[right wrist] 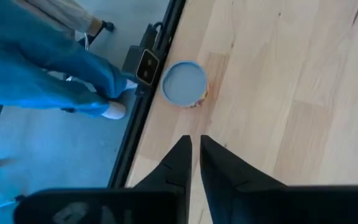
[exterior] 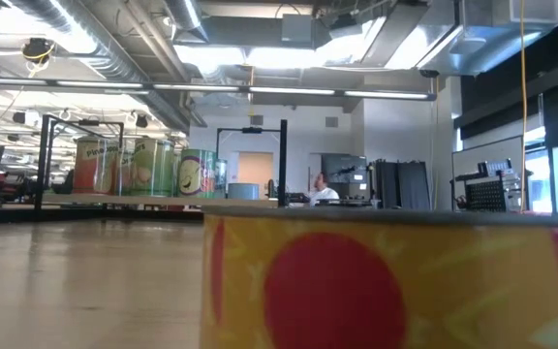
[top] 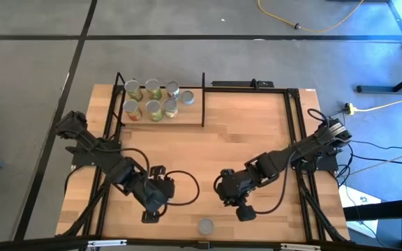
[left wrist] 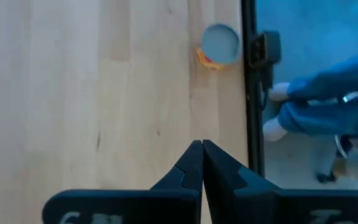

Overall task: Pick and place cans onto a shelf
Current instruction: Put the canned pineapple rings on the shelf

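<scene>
High view: 7 cans (top: 152, 100) stand on the shelf (top: 160, 118) at the worktop's (top: 243, 132) far left; 1 loose can (top: 205, 226) sits at the near edge, between the arms. A careless push could tip it off that edge.

Low view: the loose can (exterior: 395, 281) fills the foreground, upright; the shelf's cans (exterior: 148, 167) stand far behind.

Left wrist view: the left end effector (left wrist: 202, 163) is closed, empty, short of the can (left wrist: 219, 45).

Right wrist view: the right end effector (right wrist: 194, 158) is nearly closed, empty, pointed at the can (right wrist: 184, 83); approaching like this, the tips would knock it rather than straddle it.
</scene>
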`<state>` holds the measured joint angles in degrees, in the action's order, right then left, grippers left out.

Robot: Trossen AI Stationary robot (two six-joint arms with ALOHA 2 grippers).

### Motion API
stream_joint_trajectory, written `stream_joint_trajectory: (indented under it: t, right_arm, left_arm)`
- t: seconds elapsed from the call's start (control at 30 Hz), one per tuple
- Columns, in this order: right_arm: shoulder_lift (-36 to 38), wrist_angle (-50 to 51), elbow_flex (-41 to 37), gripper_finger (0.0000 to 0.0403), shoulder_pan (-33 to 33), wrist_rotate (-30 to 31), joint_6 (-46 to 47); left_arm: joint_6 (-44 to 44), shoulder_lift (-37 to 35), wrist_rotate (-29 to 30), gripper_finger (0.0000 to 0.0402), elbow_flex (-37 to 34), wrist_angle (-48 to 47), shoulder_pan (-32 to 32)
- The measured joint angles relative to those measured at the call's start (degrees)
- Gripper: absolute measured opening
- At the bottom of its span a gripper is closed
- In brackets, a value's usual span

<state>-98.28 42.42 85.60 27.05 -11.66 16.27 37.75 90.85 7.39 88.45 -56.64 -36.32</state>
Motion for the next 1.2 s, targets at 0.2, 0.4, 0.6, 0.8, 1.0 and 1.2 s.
stream_joint_trajectory:
  t: [0.2, 0.4, 0.6, 0.8, 1.0, 1.2]
  right_arm:
    - [-2.2, -1.8, 0.0, 0.0067, 0.0, 2.5, -0.2]
    - [-2.5, -2.0, 0.0, 0.0105, 0.0, 3.0, -1.6]
    - [-2.3, -1.9, 0.0, 0.0108, 0.0, 3.0, -1.5]
    - [-2.3, -1.9, 0.0, 0.0108, -0.1, 3.0, -1.5]
    - [-2.3, -1.9, 0.1, 0.0108, -0.3, 3.0, -1.6]
    - [-5.5, -3.7, -1.7, 0.0108, -0.3, 1.5, 1.8]
  left_arm:
    - [1.1, 0.0, 2.8, 0.0000, -4.4, 8.0, -0.7]
    - [0.9, 0.0, 5.7, 0.0000, -12.6, 23.4, -1.0]
    - [0.7, 0.0, 5.9, 0.0000, -20.2, 34.0, -0.4]
    - [0.7, 0.0, 3.0, 0.0000, -25.4, 33.7, 1.1]
    - [-1.1, 0.0, 1.1, 0.0000, -27.0, 34.0, 2.7]
    - [-5.3, 0.0, 1.0, 0.0000, -27.0, 34.7, 2.4]
